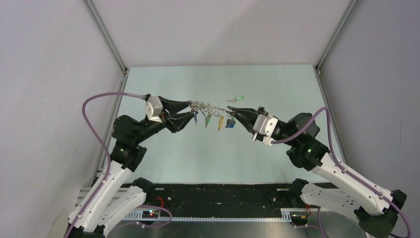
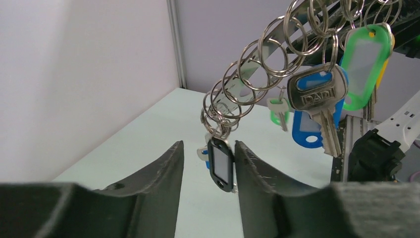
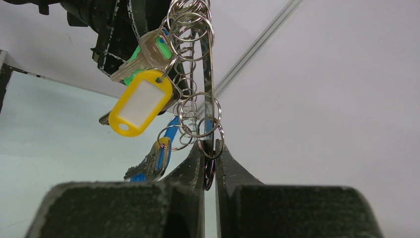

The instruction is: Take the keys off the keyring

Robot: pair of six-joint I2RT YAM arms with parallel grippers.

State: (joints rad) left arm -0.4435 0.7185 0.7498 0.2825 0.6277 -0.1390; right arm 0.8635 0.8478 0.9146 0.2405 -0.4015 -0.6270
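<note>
The keyring hangs in the air between my two grippers, strung with several small split rings. Keys with blue, green and yellow heads or tags dangle from it. My right gripper is shut on the ring's right end; the wrist view shows the thin ring pinched between the jaws, with a yellow tag beside it. My left gripper is open at the left end. A black tag hangs between its jaws, against the right finger.
One green-headed key lies loose on the pale table behind the ring. Grey walls close in the table on the left, back and right. Cables loop beside both arms.
</note>
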